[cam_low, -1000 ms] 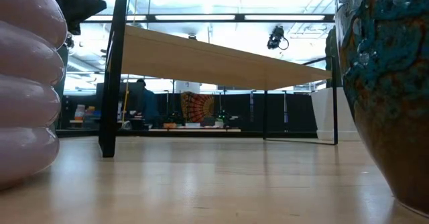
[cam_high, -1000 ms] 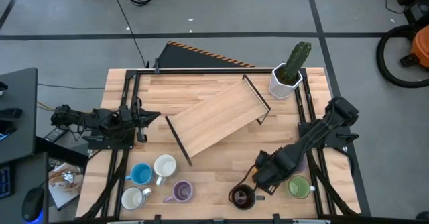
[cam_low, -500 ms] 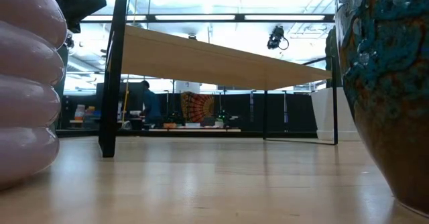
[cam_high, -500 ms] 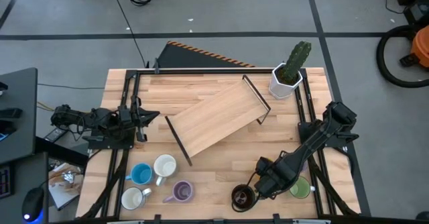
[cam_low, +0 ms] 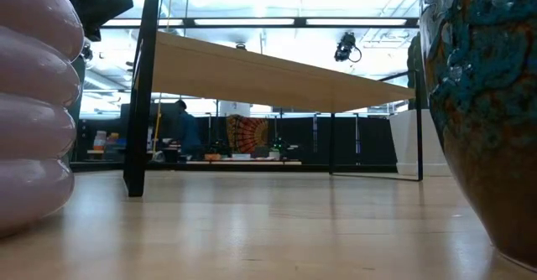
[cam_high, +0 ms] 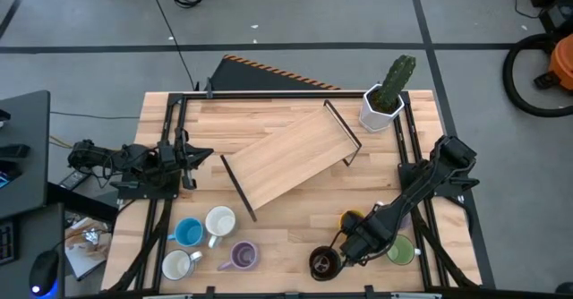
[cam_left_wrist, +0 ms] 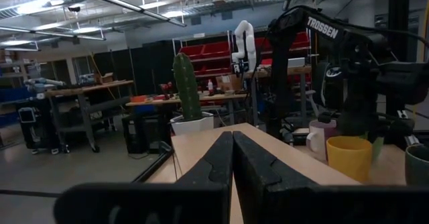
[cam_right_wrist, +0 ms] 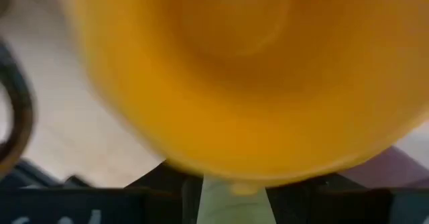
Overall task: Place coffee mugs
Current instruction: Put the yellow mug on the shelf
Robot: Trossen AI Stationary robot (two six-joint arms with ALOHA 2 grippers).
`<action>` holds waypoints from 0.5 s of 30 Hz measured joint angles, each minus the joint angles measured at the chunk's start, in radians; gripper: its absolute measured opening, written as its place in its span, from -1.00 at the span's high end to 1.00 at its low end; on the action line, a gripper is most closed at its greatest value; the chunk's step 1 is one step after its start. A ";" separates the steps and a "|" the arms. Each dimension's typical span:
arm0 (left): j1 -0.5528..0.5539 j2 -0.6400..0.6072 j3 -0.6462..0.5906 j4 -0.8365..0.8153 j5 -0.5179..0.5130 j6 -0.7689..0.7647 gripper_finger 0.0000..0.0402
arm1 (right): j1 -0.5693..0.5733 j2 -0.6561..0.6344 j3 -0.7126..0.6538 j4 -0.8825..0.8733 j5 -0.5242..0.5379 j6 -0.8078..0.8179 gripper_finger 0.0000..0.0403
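Only "TROSSEN" — white, on right arm (cam_left_wrist: 348, 39)

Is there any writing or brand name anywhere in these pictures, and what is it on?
"TROSSEN": white letters on the right arm, seen in the left wrist view.
Nothing else is legible: the mugs, the cactus pot and the shelf show no lettering, and anything in the room behind is too small to read.
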 joint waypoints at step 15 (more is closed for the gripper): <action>0.000 0.000 0.000 -0.005 0.000 -0.008 0.92 | 0.000 -0.001 -0.007 0.010 0.065 0.011 0.72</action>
